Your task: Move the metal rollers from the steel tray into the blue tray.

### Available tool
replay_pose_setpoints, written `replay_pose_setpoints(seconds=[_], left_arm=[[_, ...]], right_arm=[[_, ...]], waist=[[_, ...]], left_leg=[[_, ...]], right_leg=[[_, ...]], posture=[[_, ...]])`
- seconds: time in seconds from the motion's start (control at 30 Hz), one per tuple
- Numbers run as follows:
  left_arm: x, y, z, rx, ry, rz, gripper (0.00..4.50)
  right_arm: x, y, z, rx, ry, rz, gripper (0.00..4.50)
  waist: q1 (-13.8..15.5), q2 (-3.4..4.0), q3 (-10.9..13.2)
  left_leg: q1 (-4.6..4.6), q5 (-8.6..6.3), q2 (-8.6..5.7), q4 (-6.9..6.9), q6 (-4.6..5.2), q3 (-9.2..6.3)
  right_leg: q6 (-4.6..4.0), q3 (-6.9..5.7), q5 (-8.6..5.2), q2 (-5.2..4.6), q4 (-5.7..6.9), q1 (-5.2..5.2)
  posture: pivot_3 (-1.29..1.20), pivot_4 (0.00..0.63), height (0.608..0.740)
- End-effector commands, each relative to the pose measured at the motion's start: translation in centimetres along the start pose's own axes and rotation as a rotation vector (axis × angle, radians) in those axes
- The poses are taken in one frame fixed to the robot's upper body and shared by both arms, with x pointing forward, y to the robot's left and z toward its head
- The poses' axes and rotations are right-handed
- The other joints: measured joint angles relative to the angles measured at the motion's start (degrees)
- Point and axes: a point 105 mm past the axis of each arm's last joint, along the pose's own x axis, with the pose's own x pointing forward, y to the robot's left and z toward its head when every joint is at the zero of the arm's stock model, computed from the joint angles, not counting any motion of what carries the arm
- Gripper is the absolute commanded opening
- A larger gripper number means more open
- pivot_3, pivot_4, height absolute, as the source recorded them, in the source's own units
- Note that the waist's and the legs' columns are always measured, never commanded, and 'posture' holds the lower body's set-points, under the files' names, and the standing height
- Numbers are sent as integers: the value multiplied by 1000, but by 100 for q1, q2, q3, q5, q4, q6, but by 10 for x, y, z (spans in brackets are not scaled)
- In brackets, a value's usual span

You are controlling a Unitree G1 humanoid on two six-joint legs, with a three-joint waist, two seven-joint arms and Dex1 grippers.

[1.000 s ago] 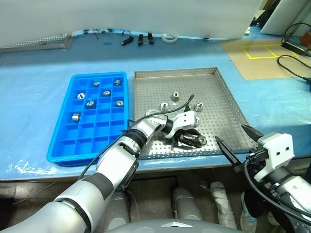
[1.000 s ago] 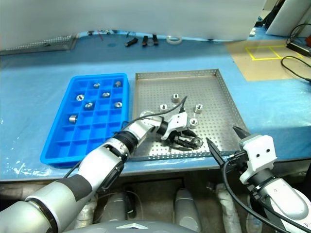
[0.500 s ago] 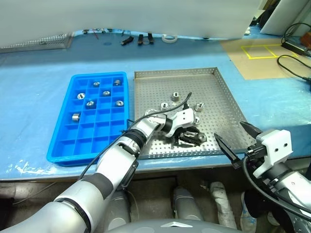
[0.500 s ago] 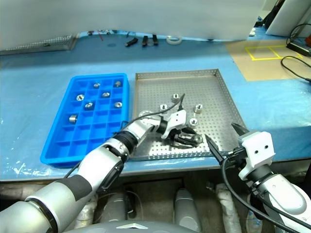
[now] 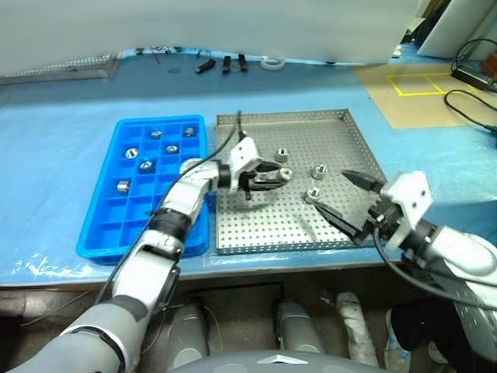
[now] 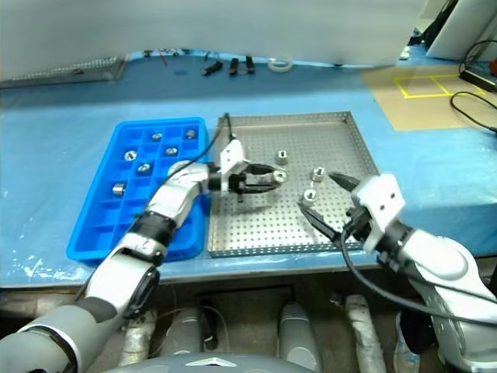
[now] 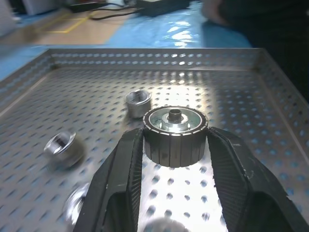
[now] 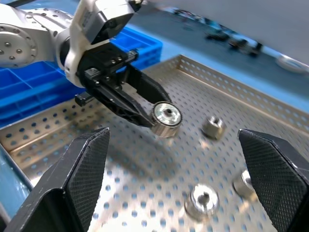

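Note:
My left gripper is shut on one of the metal rollers, a shiny ribbed disc, and holds it above the middle of the steel tray. In the left wrist view the roller sits squeezed between the two black fingers. Four more rollers lie on the perforated floor. The blue tray lies left of it with several rollers in its far compartments. My right gripper hovers open and empty over the steel tray's front right, close to the nearest roller.
Small black tools and a tape ring lie at the back of the blue table. A grey mesh panel is at back left. Cardboard with yellow marks and cables are at back right.
My left gripper rose from the steel tray's front and swung back and left with the roller. My right gripper came in from the tray's front right edge to over the tray.

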Motion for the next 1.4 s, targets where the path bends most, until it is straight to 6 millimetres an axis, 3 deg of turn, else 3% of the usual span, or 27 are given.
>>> replay_pose_setpoints(seconds=[0.03, 0.27, 0.53, 0.63, 0.83, 1.07, 1.4], left_arm=[[-30, 6, 21, 35, -43, 143, 1663], [-80, -1, 43, 19, -58, 405, 1663], [-138, 1, 13, -18, 70, 801, 1663], [-158, -5, 1, -44, 111, 896, 1663], [-178, -24, -11, -104, 157, 959, 1663], [-205, -25, -15, -118, 224, 1017, 1663], [-213, -46, -25, -133, 332, 904, 1663]], right_arm=[[24, 7, 7, -11, -57, 165, 4500], [73, 23, 24, -37, -162, 406, 4500], [103, 30, 34, -61, -232, 523, 4500], [105, 30, 35, -65, -240, 539, 4500], [105, 31, 36, -70, -242, 545, 4500], [102, 31, 29, -62, -228, 539, 4500], [101, 30, 18, -47, -210, 527, 4500]], waist=[[138, 1, 0], [636, 2, 1], [1022, 2, 1], [1144, 2, 1], [1302, 2, 1], [1366, 2, 1], [1364, 1, 1]], left_leg=[[0, 2, 6, 1, -3, -3], [-23, 6, 10, 7, -6, -16], [-32, 10, 16, 12, -15, -36], [-38, 14, 22, 12, -22, -46], [-43, 19, 31, 11, -31, -60], [-40, 25, 32, 8, -42, -76], [-39, 26, 30, -5, -44, -77]], right_leg=[[0, -5, 0, 0, 0, 3], [-4, -41, -1, -1, 6, 1], [-7, -65, -3, -1, 14, 5], [-6, -76, -3, -1, 14, 5], [-6, -94, -4, 3, 14, 6], [-7, -101, -3, 5, 25, 7], [-6, -99, -4, 6, 23, 1]], posture=[[23, 150, 740], [263, 150, 740], [418, 150, 740], [435, 150, 740], [440, 150, 740], [432, 150, 740], [427, 150, 740]])
